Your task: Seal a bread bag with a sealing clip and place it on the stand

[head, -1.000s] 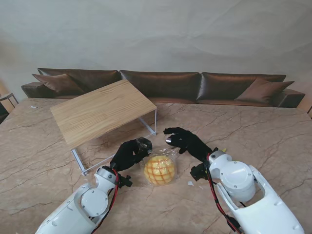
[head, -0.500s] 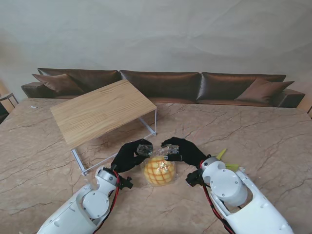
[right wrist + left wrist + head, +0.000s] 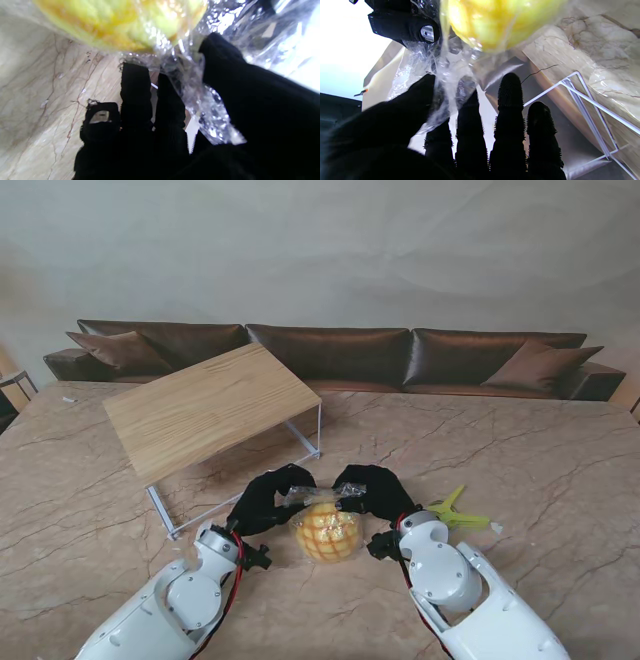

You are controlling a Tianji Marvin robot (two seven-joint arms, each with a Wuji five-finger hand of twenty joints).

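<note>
Black-gloved fingers (image 3: 422, 92) of the left hand (image 3: 262, 498) are pinched on the clear plastic of the bread bag (image 3: 325, 525); in the left wrist view the film is squeezed between the thumb and the first finger. The right hand (image 3: 372, 488) is closed on the same gathered plastic from the other side, and in the right wrist view the film (image 3: 200, 105) is seen pressed between its thumb and fingers. The bag neck is thus held by both hands, just on the far side of the yellow bread, which rests on the marble table (image 3: 560, 450) between the two wrists.

A slip is judged to be the main risk: the plastic is thin and smooth, and if it is pulled unevenly by the two hands it could be drawn out of one pinch or torn. It must also be noted that both hands are occupied while the yellow-green clip (image 3: 455, 510) lies untouched on the table to the right of the right arm. When one hand is released to fetch it, the neck could open again.

The wooden stand (image 3: 205, 408) is well apart, to the left and farther away.

Compared with one second ago, the right hand has been moved left onto the bag, and the clip, mostly hidden before, has been uncovered.
</note>
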